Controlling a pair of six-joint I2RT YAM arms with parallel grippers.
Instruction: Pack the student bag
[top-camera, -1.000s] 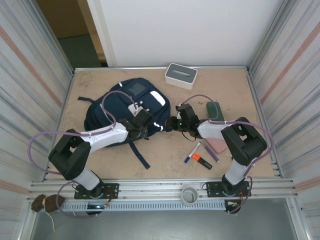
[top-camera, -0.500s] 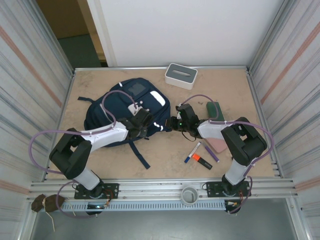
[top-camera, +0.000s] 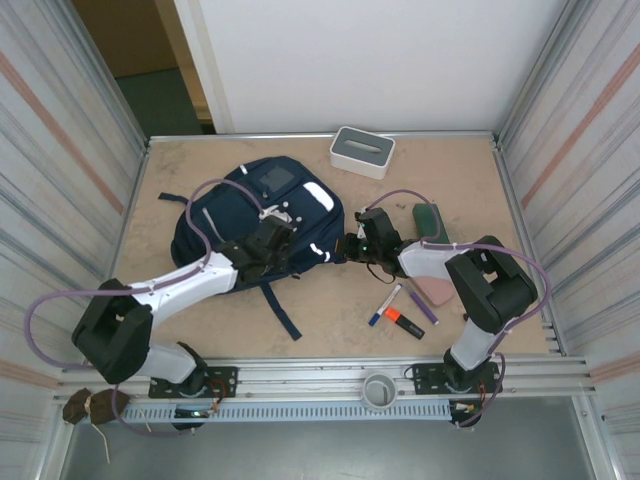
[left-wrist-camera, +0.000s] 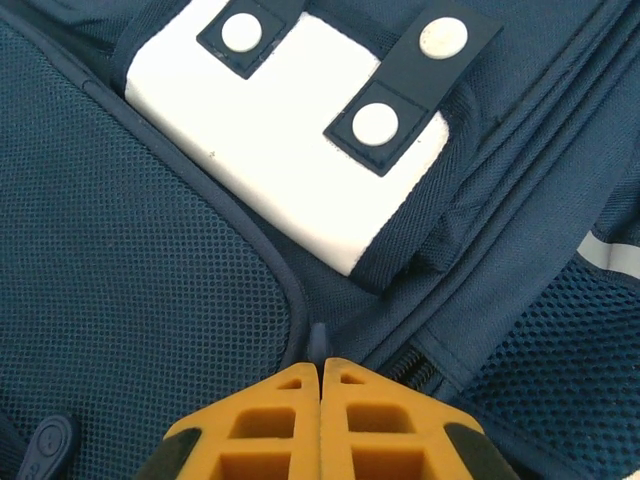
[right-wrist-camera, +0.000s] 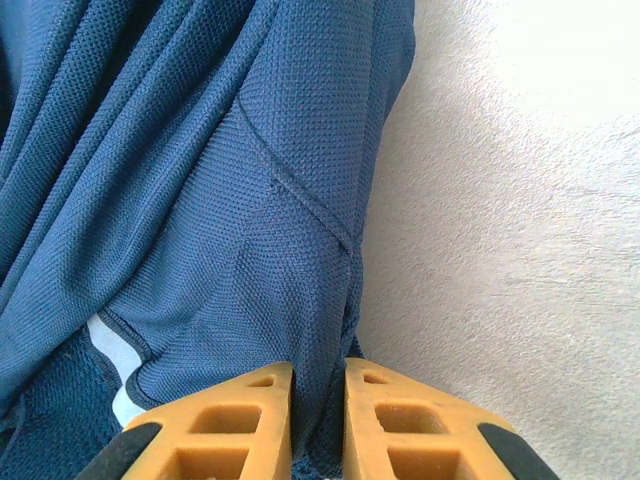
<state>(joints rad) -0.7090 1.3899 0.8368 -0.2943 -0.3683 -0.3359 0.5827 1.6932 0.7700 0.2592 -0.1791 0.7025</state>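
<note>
While the student bag (top-camera: 230, 225) lies flat, both end effectors (left-wrist-camera: 322, 365) (right-wrist-camera: 318, 372) pinch it.

Backpack (top-camera: 250, 215): navy blue, fine mesh weave, white patch (left-wrist-camera: 290, 170) carrying white snaps (left-wrist-camera: 376, 124) on navy tabs. Box (top-camera: 361, 152): white with grey top. Table (top-camera: 330, 300): mottled beige. Marker (top-camera: 385, 304): blue and white. Highlighter (top-camera: 404, 322): orange with black. Case (top-camera: 432, 221): dark green. Pad (top-camera: 432, 290): pale pink. Cables (top-camera: 398, 192): purple.

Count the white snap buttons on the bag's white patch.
3: upper-left snap, upper-right snap, and lower snap between them, all by the white patch of the student bag. Others may lie out of frame.
</note>
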